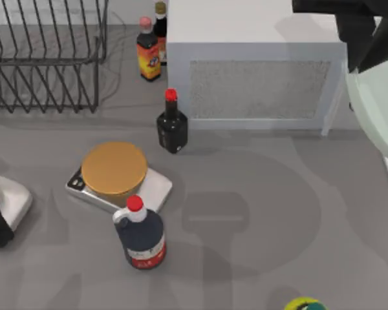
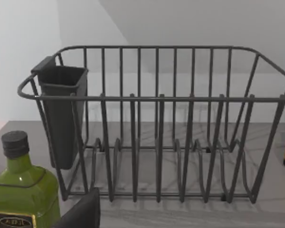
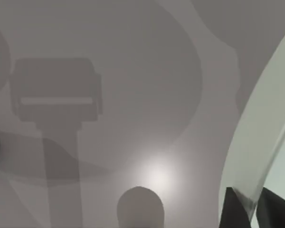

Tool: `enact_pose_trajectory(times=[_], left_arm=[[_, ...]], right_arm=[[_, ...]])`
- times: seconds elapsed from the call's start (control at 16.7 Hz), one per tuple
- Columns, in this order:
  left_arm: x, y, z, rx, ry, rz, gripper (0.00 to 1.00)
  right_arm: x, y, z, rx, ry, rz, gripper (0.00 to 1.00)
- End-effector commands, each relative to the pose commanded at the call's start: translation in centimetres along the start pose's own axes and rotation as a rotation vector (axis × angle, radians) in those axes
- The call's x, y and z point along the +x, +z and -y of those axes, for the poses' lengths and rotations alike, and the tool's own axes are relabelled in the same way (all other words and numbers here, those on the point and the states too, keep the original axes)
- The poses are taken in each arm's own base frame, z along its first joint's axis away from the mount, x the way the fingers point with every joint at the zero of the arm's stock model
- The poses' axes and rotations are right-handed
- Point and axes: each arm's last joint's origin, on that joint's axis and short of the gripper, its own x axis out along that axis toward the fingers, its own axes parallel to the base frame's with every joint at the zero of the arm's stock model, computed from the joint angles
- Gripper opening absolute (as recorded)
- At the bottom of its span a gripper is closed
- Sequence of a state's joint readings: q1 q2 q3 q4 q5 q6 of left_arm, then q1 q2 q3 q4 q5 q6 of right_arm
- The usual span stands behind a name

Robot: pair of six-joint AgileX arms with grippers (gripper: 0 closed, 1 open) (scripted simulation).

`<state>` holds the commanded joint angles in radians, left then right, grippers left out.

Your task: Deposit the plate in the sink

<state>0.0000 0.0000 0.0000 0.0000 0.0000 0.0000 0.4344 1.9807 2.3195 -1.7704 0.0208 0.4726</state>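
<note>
Right claw is clamped on the rim of the mint-green plate, holding it up off the surface at the right edge, past the white box. Left arm sits parked far left; can't tell its claw's state.

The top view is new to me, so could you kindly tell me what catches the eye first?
The pale mint plate stands out, held aloft at the table's right edge by the right claw, whose fingers pinch its rim. Its broad round shadow falls across the grey table. Next comes the golden-brown disc on a scale at centre-left, ringed by dark bottles, with the black wire dish rack at the far left.
</note>
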Motion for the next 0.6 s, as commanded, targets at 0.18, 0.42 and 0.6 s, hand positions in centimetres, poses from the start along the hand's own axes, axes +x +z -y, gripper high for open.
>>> enact_pose_trajectory(times=[0.18,0.42,0.6], left_arm=[[0.0,0.0,0.0,0.000,0.000,0.000,1.00],[0.0,0.0,0.0,0.000,0.000,0.000,1.00],[0.0,0.0,0.0,0.000,0.000,0.000,1.00]], right_arm=[[-1.6,1.3,1.9,0.010,0.001,0.087,0.00],[-0.7,6.2,5.9,0.024,-0.029,0.176,0.00],[4.7,11.3,11.3,0.042,-0.080,0.121,0.00]])
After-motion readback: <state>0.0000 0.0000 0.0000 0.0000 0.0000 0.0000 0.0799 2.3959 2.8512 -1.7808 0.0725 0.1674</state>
